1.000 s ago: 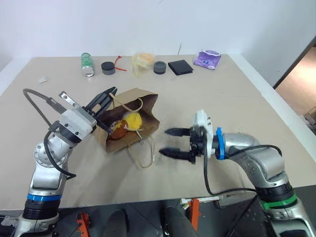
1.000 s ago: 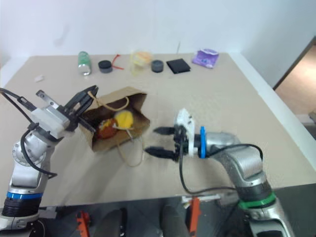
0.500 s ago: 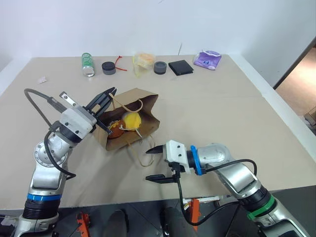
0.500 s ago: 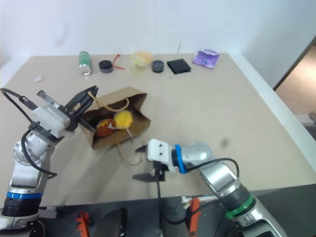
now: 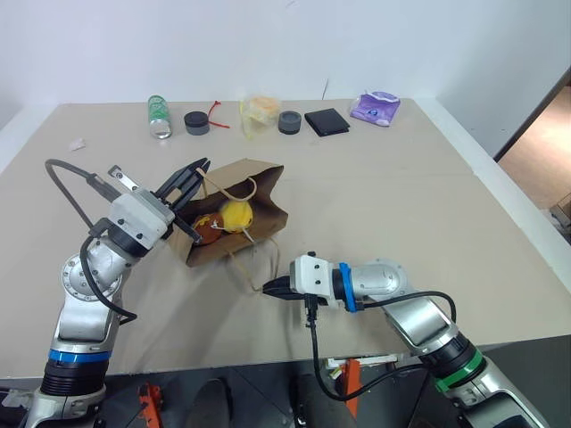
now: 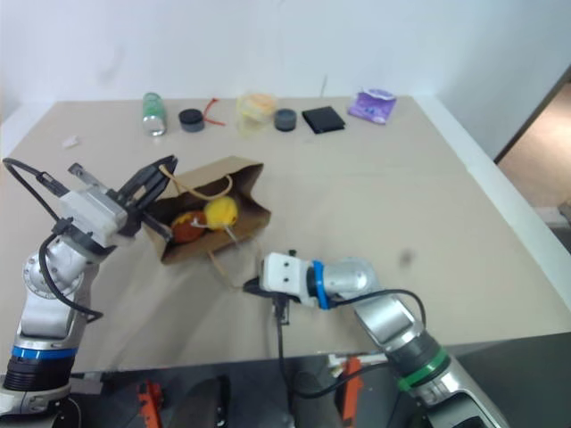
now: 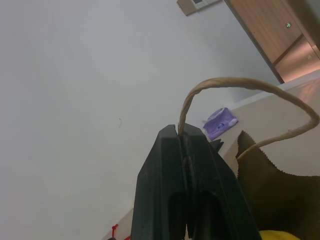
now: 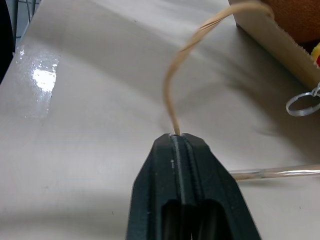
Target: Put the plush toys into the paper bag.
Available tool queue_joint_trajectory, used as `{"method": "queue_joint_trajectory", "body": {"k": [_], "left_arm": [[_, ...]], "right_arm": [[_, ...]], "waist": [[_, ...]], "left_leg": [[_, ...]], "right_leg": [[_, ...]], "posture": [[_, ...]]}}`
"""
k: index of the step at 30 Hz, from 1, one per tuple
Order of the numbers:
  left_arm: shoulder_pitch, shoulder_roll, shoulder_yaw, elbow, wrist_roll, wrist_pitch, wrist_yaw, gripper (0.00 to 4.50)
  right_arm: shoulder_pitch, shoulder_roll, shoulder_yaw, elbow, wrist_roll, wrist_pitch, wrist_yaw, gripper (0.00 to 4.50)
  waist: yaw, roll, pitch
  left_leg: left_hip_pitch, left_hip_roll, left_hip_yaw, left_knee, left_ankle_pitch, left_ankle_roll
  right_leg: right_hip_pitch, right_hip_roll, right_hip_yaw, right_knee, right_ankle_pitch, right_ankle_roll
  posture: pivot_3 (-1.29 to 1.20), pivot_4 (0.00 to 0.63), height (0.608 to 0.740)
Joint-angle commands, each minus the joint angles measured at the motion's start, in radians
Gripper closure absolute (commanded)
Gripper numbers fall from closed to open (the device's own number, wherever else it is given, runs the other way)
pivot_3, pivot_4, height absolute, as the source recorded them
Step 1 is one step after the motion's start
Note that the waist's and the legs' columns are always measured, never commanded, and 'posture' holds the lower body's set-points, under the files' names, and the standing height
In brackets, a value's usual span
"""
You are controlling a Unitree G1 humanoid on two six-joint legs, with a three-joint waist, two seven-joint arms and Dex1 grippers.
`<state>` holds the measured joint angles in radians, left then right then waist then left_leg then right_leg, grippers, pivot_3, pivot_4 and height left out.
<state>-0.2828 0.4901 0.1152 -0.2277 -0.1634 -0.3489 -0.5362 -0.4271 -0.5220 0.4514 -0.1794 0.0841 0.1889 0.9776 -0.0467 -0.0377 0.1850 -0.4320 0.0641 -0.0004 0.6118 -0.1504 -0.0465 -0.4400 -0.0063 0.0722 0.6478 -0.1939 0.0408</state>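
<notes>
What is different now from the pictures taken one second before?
The right gripper came down and leftward to the table, rolled, and shut on the lower tan cord handle of the brown kraft paper bag. The left gripper stays shut on the upper handle; the yellow egg toy and brown doll remain inside.

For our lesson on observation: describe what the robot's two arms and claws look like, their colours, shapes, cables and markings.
Both arms are rounded silver-grey metal segments with black looping cables. The left arm carries a blue ring low down, the right arm a blue band behind its white wrist block and a green ring nearer the elbow. The left claw and right claw each have two slim, tapering black fingers.
</notes>
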Motion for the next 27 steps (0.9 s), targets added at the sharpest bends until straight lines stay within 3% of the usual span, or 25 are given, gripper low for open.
{"method": "queue_joint_trajectory", "body": {"k": [1, 7, 18, 21, 25, 27], "left_arm": [[-0.019, 0.008, 0.012, -0.023, -0.012, -0.007, 0.000, 4.50], [-0.018, 0.011, 0.014, -0.019, -0.012, -0.005, -0.002, 4.50], [-0.022, 0.010, 0.013, -0.013, -0.009, -0.003, -0.002, 4.50], [-0.022, 0.011, 0.013, -0.013, -0.009, -0.002, -0.002, 4.50], [-0.023, 0.011, 0.014, -0.012, -0.008, -0.001, -0.001, 4.50], [-0.024, 0.012, 0.013, -0.011, -0.008, 0.000, -0.001, 4.50]], "right_arm": [[0.002, 0.001, -0.046, -0.026, 0.011, -0.030, -0.006, 4.43], [0.001, 0.002, -0.115, -0.046, 0.059, -0.046, 0.004, 4.43], [0.010, -0.018, -0.114, -0.082, 0.070, -0.023, 0.034, 4.43], [0.010, -0.024, -0.103, -0.081, 0.053, -0.020, 0.037, 3.63], [-0.004, -0.021, -0.089, -0.051, -0.014, -0.097, 0.017, 1.71], [-0.011, -0.021, -0.079, -0.038, -0.045, -0.126, 0.015, 1.71]], "waist": [[0.000, 0.000, 0.000], [0.000, 0.000, 0.000], [0.000, 0.000, 0.000], [0.000, 0.000, 0.000], [0.000, 0.000, 0.000], [0.000, 0.000, 0.000]], "left_leg": [[0.000, 0.000, 0.000, 0.000, 0.000, 0.000], [0.000, 0.000, 0.000, 0.000, 0.000, 0.000], [0.000, 0.000, 0.000, 0.000, 0.000, 0.000], [0.000, 0.000, 0.000, 0.000, 0.000, 0.000], [0.000, 0.000, 0.000, 0.000, 0.000, 0.000], [0.000, 0.000, 0.000, 0.000, 0.000, 0.000]], "right_leg": [[0.000, 0.000, 0.000, 0.000, 0.000, 0.000], [0.000, 0.000, 0.000, 0.000, 0.000, 0.000], [0.000, 0.000, 0.000, 0.000, 0.000, 0.000], [0.000, 0.000, 0.000, 0.000, 0.000, 0.000], [0.000, 0.000, 0.000, 0.000, 0.000, 0.000], [0.000, 0.000, 0.000, 0.000, 0.000, 0.000]], "posture": [[0.00, 0.150, 0.740], [0.00, 0.150, 0.740], [0.00, 0.150, 0.740], [0.00, 0.150, 0.740], [0.00, 0.150, 0.740], [0.00, 0.150, 0.740]]}}
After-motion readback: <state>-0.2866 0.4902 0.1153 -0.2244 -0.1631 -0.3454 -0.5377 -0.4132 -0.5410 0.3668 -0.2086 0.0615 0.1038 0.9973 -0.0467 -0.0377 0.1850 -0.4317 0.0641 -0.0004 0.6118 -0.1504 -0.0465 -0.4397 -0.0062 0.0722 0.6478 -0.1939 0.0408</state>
